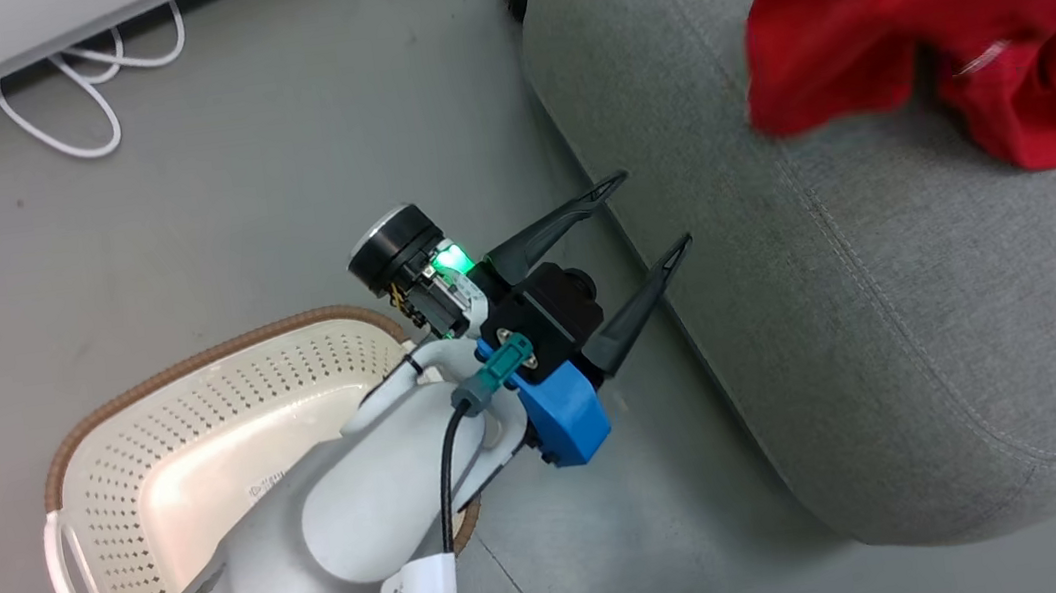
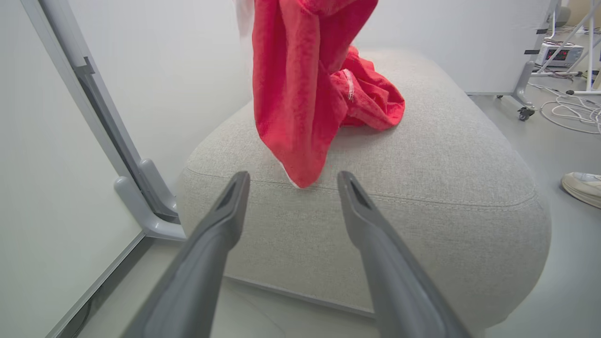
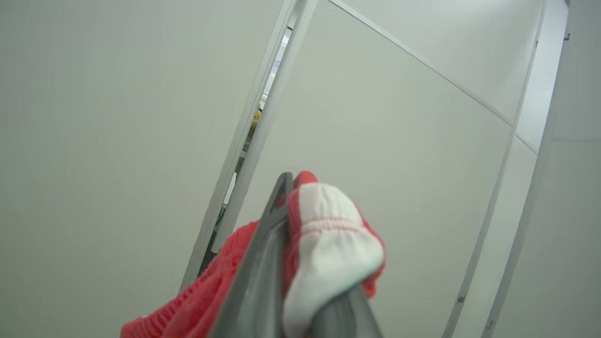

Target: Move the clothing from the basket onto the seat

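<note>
Clearly you are handling light, limp cloth. The hanging garment [image 2: 296,94] droops in long folds from above, and its lowest corner is at or just over the near edge of the seat [image 2: 422,155]. Your right end effector [image 3: 300,188] is clamped on that garment at its white elastic trim [image 3: 328,234], with red fabric bunched around the fingers. That thick gathered hem looks like a sound place to hold, since thin single layers would likely slip or stretch.

The second garment [image 2: 371,98] lies crumpled on the seat just behind the hanging one. Your left end effector [image 1: 651,211] is spread apart and holds nothing, poised beside the seat's edge and above the floor near the basket [image 1: 152,433]. What you can see of the basket's inside holds no clothing.

Expect the cloth to swing, drape and possibly cling to the fingers on release. It is neither fragile nor heavy.
</note>
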